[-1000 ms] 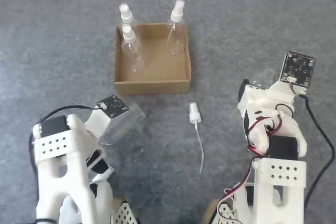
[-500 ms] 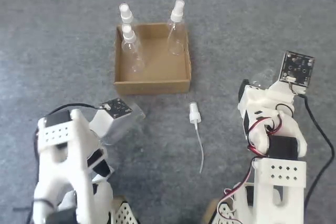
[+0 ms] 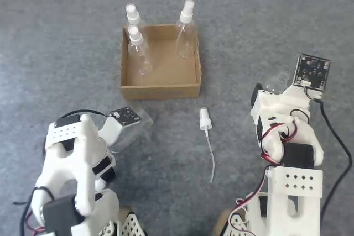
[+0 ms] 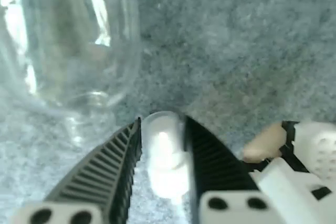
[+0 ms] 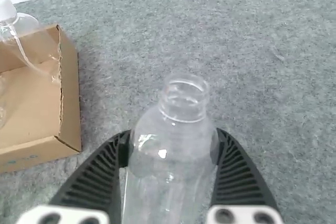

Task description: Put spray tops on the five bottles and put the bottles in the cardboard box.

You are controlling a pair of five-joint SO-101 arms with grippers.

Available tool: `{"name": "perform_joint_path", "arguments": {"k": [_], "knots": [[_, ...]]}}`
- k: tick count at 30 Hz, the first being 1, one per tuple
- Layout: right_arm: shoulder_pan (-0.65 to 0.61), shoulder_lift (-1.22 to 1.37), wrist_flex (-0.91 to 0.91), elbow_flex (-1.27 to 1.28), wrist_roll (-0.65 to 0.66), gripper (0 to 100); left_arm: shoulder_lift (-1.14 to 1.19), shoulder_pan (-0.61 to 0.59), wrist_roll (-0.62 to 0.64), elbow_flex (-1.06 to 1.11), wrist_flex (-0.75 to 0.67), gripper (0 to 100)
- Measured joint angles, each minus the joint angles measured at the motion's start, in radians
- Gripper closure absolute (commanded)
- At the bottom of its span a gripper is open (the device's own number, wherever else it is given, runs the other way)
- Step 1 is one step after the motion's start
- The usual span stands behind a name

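Nearby, the left gripper (image 4: 161, 124) is pinched on a small white piece (image 4: 164, 156), with a clear bottle (image 4: 68, 40) just past it. The right gripper (image 5: 173, 139) squeezes an open bottle (image 5: 169, 174) by its sides. 1 spray top (image 3: 205, 120) lies between the arms. Farther back, 3 topped bottles (image 3: 138, 48) stand at the cardboard box (image 3: 160, 89).

Lighting was bright and even over the table (image 3: 265, 37), shadows were soft, just some harsh glare on the clear bottle (image 4: 68, 40).
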Motion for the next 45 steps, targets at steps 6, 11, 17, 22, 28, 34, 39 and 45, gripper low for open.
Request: {"name": "perform_joint_path", "arguments": {"k": [6, 11, 17, 22, 28, 34, 39, 45], "knots": [[0.000, 0.000, 0.000, 0.000, 0.002, 91.9, 0.000, 0.000, 0.000, 0.000, -0.005, 99], [0.000, 0.000, 0.000, 0.000, 0.002, 91.9, 0.000, 0.000, 0.000, -0.041, 0.058, 99], [0.000, 0.000, 0.000, 0.000, 0.002, 91.9, 0.000, -0.035, 0.000, -0.235, 0.233, 99], [0.000, 0.000, 0.000, 0.000, 0.002, 91.9, 0.000, -0.080, 0.000, -0.374, 0.336, 99], [0.000, 0.000, 0.000, 0.000, 0.002, 91.9, 0.000, -0.078, 0.000, -0.473, 0.381, 99], [0.000, 0.000, 0.000, 0.000, 0.002, 91.9, -0.021, -0.080, 0.008, -0.537, 0.384, 99], [-0.020, 0.000, 0.000, 0.006, 0.002, 91.9, -0.199, -0.035, 0.091, -0.542, 0.384, 99], [-0.043, 0.000, -0.003, 0.034, 0.002, 91.9, -0.439, 0.086, 0.279, -0.542, 0.384, 99]]}}
